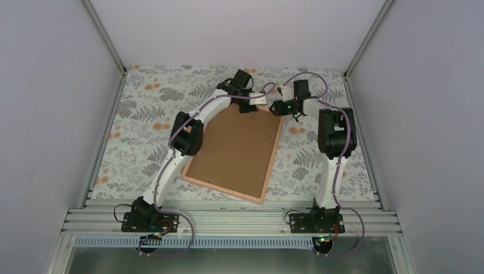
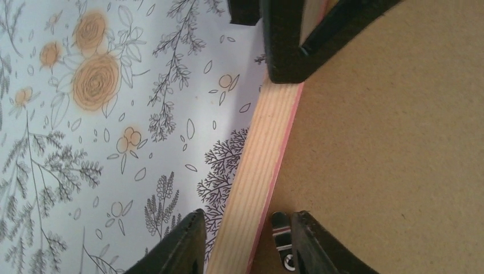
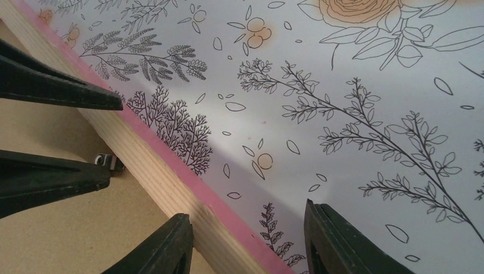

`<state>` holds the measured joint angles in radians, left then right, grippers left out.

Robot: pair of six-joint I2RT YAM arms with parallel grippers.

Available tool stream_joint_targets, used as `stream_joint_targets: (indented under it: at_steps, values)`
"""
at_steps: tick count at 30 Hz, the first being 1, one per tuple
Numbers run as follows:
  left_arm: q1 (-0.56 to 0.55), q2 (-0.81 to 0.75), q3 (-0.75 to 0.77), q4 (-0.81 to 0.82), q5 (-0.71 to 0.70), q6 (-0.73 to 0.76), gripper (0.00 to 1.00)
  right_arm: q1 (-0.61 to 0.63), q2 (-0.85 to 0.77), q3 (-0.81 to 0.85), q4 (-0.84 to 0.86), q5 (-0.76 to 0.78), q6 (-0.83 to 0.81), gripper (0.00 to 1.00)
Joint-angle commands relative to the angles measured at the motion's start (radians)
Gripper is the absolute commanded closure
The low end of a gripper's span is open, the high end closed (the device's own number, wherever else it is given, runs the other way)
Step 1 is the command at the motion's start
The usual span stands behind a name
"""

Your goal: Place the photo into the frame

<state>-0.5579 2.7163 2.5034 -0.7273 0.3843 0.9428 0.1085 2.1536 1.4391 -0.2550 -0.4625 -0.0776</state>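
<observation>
Pale walls (image 1: 45, 114) close in a bench (image 1: 142, 114) covered with a cloth printed in grey leaves and orange flowers. In the centre of the overhead view the pink frame (image 1: 273, 160) lies flat and slightly skewed, and a brown backing board (image 1: 234, 154) fills it; what lies under the board cannot be seen. Both arms reach to the frame's top edge, where the left end effector (image 1: 249, 107) and the right end effector (image 1: 276, 108) sit close together.

The wrist views show the fingers up close. In the left wrist view the fingers (image 2: 182, 248) are spread either side of the frame's pale wooden rail, one over the cloth and one over the board, with a small metal tab (image 2: 281, 234) just beside the inner one. The right arm's black fingers show at the top of that view. In the right wrist view the fingers (image 3: 337, 245) are likewise spread across the rail, the outer one apart from the pink edge, the inner one at the wood
</observation>
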Motion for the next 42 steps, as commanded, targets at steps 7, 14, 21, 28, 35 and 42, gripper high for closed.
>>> stream_joint_targets:
  at_steps: [7, 14, 21, 28, 35, 42]
  values:
    - [0.000, 0.081, -0.003, -0.001, -0.123, -0.048, 0.80, 0.016, 0.053, -0.022, -0.098, -0.025, 0.020, 0.54]
    - [0.001, 0.070, 0.005, 0.011, -0.147, -0.070, 0.87, 0.017, 0.039, -0.008, -0.100, -0.033, 0.025, 0.54]
    - [0.003, -0.022, 0.017, 0.076, -0.155, -0.164, 0.48, -0.010, -0.071, 0.010, -0.072, -0.072, 0.093, 0.46]
    - [0.011, -0.196, -0.117, 0.064, -0.088, -0.124, 0.42, -0.072, -0.231, -0.110, -0.088, -0.149, 0.171, 0.38]
    - [0.018, -0.365, -0.398, 0.078, 0.072, -0.106, 0.46, -0.083, -0.274, -0.262, -0.134, -0.208, 0.192, 0.38]
    - [-0.043, -0.451, -0.638, 0.151, 0.175, -0.079, 0.62, -0.084, -0.227, -0.321, -0.098, -0.214, 0.206, 0.40]
